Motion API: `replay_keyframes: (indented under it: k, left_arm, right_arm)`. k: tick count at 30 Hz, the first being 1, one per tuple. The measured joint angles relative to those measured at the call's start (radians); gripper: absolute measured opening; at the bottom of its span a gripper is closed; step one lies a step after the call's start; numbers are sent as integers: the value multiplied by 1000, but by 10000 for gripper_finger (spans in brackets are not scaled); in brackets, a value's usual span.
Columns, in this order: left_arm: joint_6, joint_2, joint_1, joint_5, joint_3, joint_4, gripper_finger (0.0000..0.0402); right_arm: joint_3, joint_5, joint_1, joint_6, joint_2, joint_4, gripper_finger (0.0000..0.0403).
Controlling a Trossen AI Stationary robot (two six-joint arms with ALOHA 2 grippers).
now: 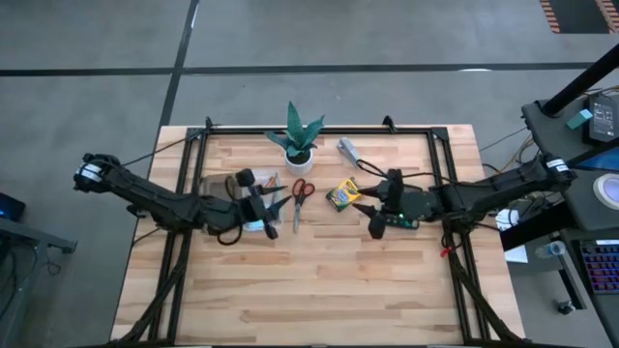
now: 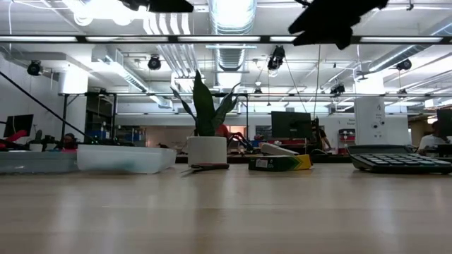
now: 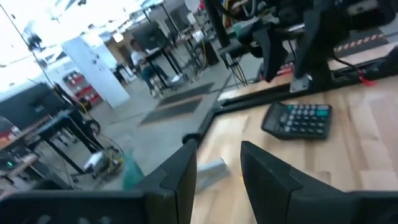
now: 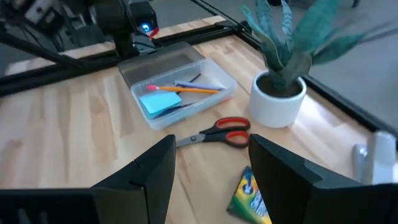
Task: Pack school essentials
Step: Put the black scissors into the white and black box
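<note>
Between the two grippers on the wooden table (image 1: 319,280) lie the red-handled scissors (image 4: 214,134), long axis running roughly from the table's far edge toward its near edge, handles farther off beside the green plant in a white pot (image 4: 280,99). Just beside them toward the right arm sits the yellow-green crayon box (image 1: 342,194). The right gripper (image 1: 372,215) hovers near that box, fingers partly open and empty, so it looks the nearer arm for the crayons. The left gripper (image 1: 263,205) hangs by the clear plastic tray (image 4: 177,90) holding pencils and a light-blue notepad (image 4: 160,101); its fingers stand partly apart, nothing visibly between them
</note>
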Motion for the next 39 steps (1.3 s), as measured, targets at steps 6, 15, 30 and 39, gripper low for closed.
replay_keyframes:
  k: [6,15,30,39]
  left_arm:
    - [39,-79,2,-5,-26,-1,107]
    - [105,-171,20,-15,-179,151,107]
    - [145,-273,26,-20,-251,187,107]
    - [171,-268,26,-19,-251,186,107]
  right_arm:
    - [174,-2,-70,-79,132,-177,192]
    - [476,-225,-273,-165,376,-454,191]
    - [788,-414,-420,-890,747,-495,191]
    - [914,-418,-436,-944,897,-511,191]
